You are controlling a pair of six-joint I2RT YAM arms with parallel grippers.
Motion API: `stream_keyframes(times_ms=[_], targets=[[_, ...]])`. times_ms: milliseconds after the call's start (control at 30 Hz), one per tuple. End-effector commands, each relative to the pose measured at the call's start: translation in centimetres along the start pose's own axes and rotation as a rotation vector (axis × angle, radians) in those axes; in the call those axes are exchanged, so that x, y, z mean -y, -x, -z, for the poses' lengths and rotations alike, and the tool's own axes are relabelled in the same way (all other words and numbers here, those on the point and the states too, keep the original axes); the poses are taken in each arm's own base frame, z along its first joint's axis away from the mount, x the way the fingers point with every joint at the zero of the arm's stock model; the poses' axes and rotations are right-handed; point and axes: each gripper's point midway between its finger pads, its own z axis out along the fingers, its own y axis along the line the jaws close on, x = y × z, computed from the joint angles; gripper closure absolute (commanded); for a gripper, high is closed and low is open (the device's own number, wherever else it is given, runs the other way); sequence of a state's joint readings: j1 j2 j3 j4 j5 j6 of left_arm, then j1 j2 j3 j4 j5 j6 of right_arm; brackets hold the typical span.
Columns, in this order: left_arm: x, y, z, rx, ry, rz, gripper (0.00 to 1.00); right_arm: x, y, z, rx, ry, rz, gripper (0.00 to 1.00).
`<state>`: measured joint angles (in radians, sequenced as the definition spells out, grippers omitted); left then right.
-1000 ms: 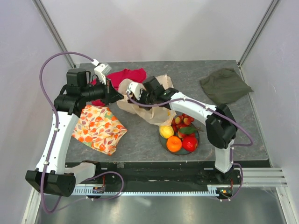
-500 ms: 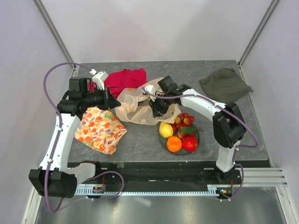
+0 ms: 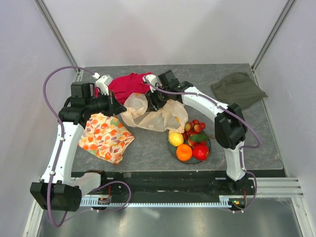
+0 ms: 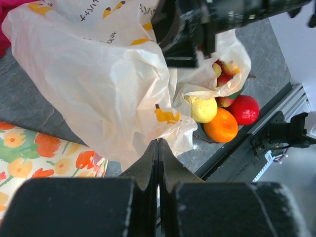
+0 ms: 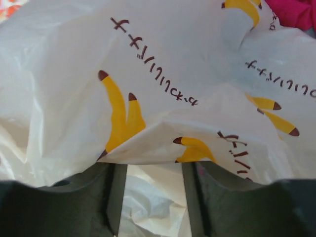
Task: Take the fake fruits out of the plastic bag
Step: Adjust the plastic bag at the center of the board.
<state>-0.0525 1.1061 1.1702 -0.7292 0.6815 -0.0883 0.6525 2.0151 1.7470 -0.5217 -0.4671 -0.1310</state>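
The plastic bag (image 3: 148,114) hangs crumpled and spread from my left gripper over the grey table, its right edge reaching the dark plate (image 3: 171,148). On the plate sit a yellow lemon (image 3: 175,138), an orange (image 3: 183,152), a red apple (image 3: 200,151) and a bunch of small red grapes (image 3: 195,126). My left gripper (image 3: 117,106) is at the bag's left edge, jaws shut, with the film (image 4: 98,74) drawn to a point at its tips (image 4: 158,144). My right gripper (image 3: 153,98) sits on the bag's far side, fingers (image 5: 111,197) apart, with film (image 5: 163,74) draped over the tips.
A red cloth (image 3: 131,81) lies behind the bag. An orange-flowered cloth (image 3: 103,136) lies at the front left, under my left arm. An olive-green cloth (image 3: 238,90) lies at the back right. The table's front edge runs just below the plate.
The bag was bunched and held up between both grippers; now it is lower and spread out. My right gripper swung toward the plate, then back to the far side. My left gripper drew slightly left.
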Motion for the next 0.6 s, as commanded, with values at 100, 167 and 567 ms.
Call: stream_keyframes(times_ms=[100,167,567], targets=[[0.2,1.6,0.4,0.055,-0.003,-0.020,0.98,2.2,1.3,-3.6,0.040,-0.149,-0.178,0.27],[0.2,1.7,0.5,0.058,-0.003,-0.022,0.98,2.4,1.3,-4.1,0.044,-0.168,-0.217,0.24],[0.0,-0.1,0.2,0.038,-0.019,0.051,0.98,3.9,1.3,-8.2,0.061,-0.224,-0.423,0.19]])
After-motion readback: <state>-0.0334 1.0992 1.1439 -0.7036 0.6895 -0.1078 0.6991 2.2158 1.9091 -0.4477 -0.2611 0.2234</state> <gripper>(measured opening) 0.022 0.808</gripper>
